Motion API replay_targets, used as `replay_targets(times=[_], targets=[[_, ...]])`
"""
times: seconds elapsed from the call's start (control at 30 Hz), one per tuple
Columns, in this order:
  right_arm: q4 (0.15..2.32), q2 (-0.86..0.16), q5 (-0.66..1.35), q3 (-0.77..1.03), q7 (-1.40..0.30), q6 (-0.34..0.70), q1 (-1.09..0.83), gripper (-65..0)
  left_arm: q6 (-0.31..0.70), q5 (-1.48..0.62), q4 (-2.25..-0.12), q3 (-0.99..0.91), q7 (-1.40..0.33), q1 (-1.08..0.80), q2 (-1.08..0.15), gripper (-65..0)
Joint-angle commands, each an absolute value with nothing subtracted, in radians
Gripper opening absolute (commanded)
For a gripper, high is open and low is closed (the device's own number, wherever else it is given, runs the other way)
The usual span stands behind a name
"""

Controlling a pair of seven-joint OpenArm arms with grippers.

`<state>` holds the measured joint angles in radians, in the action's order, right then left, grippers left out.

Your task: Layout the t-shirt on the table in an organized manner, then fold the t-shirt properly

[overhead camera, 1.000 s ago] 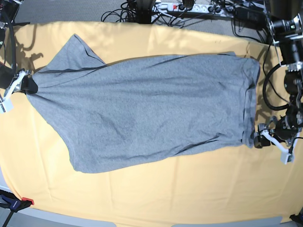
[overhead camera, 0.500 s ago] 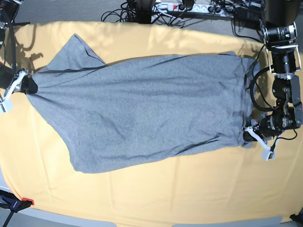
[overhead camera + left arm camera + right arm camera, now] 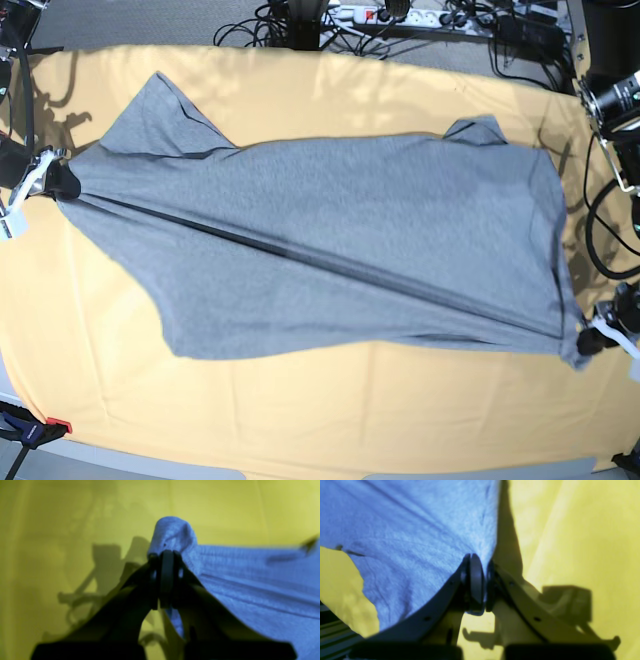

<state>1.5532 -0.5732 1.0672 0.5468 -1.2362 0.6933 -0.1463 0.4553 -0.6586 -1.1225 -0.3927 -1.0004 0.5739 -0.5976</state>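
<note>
Base view: whole t-shirt [image 3: 330, 250] stretched; wrists: pinched hems only.

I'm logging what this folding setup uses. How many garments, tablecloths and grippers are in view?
Grey cotton t-shirt: 1
Pale yellow-orange cloth-draped table: 1
Grippers, both shut on the t-shirt: 2, the left gripper and the right gripper
Total: 4

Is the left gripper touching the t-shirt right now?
Touching. The left wrist view shows the left gripper shut on a bunched corner of the t-shirt, cloth poking out above the closed pads.
</note>
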Motion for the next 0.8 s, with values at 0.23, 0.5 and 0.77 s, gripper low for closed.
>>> replay_targets(times=[0.23, 0.5, 0.77], targets=[[1.57, -0.599, 1.103, 0.557, -1.252, 0.698, -0.133, -65.0, 0.473, -0.691, -1.139, -0.4, -0.97, 0.559, -0.589, -65.0], [1.615, -0.602, 1.176, 0.559, -1.382, 0.698, -0.134, -65.0, 0.479, -0.701, -1.139, -0.393, -0.984, 0.476, -0.541, -65.0], [1.7, -0.602, 1.234, 0.686, -1.382, 0.698, -0.133, -24.6, 0.48, -0.768, -1.139, -0.393, -1.038, 0.477, -0.552, -28.7]])
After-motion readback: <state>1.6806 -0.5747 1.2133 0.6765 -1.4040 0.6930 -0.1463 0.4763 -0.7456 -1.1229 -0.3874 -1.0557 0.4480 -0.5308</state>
